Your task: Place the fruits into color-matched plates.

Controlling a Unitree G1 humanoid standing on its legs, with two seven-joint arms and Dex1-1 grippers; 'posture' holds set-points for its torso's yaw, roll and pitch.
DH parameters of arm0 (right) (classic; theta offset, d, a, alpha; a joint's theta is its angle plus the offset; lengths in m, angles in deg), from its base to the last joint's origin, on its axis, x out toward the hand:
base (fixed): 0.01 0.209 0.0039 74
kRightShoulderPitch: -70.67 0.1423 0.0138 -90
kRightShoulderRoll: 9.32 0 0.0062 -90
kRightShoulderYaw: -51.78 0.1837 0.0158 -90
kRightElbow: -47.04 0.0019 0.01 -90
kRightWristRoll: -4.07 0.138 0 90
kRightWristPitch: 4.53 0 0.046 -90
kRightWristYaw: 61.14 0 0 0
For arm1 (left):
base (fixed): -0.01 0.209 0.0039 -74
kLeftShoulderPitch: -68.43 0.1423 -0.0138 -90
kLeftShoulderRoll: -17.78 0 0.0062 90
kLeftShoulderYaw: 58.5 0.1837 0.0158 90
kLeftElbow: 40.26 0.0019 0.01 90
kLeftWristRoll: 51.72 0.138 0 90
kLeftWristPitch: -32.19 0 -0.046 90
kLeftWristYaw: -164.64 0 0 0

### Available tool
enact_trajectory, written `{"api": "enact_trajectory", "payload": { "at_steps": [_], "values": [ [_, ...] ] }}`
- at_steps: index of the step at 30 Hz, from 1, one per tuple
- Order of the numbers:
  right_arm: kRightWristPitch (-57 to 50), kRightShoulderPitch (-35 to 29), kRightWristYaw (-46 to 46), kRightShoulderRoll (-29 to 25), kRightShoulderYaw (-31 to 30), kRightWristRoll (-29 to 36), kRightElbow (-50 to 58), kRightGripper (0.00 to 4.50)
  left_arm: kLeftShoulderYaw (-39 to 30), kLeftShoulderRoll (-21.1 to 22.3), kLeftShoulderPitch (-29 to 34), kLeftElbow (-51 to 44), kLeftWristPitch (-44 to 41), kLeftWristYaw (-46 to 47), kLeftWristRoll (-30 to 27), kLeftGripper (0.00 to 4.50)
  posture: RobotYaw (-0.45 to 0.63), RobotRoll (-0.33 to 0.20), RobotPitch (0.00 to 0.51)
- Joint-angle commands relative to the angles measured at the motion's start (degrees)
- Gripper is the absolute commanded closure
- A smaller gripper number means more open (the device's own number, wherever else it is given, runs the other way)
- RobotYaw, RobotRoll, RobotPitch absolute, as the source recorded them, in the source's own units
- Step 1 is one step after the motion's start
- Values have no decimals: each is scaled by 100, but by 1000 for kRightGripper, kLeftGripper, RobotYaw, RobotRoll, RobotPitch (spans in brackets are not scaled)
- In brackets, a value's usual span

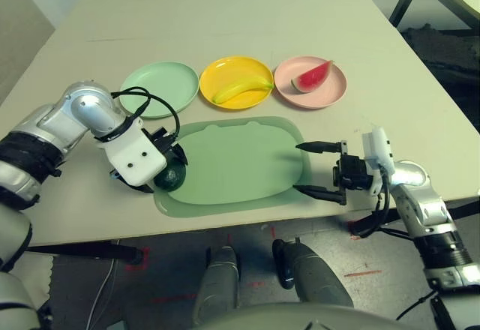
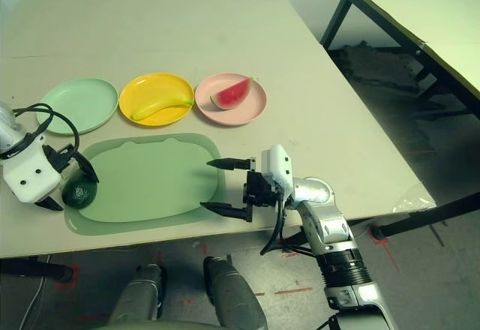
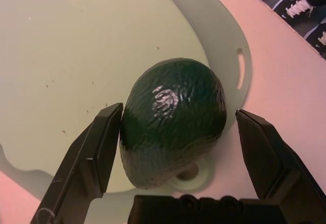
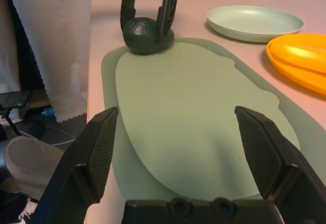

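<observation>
The avocado (image 3: 173, 119) lay between my left jaws (image 1: 169, 166), which stood open astride it, one finger (image 3: 86, 160) touching its side, the other just clear. Its long axis ran roughly along my fingers. Dark green, pebbled, glossy. It sat on the mat's (image 1: 240, 165) left corner, nearest my left arm. Mint plate (image 1: 159, 88) lay beyond. My right jaws (image 1: 321, 169) hung wide open, empty.

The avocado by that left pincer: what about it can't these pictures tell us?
- Avocado underside: hidden by its own body in every view.
- Its outer half: left pincer covers it in the eye views.
- Whether the fingers press it: one looks touching, the other stands apart.
</observation>
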Motion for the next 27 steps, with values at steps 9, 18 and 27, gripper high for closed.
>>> {"api": "enact_trajectory", "payload": {
  "at_steps": [9,18,27],
  "values": [
    [-89,-49,-13,-53,-4,76,134,0,-346,-222,129,136,156,-37,99,1462,-155,0,162],
    [-54,-30,-109,-15,54,95,97,0,-447,-191,72,220,-165,-37,1,1462,-151,0,163],
    [-345,-49,-1086,337,309,166,209,0,-1498,-872,-962,2350,-96,211,1083,1462,-135,0,169]
  ]
}}
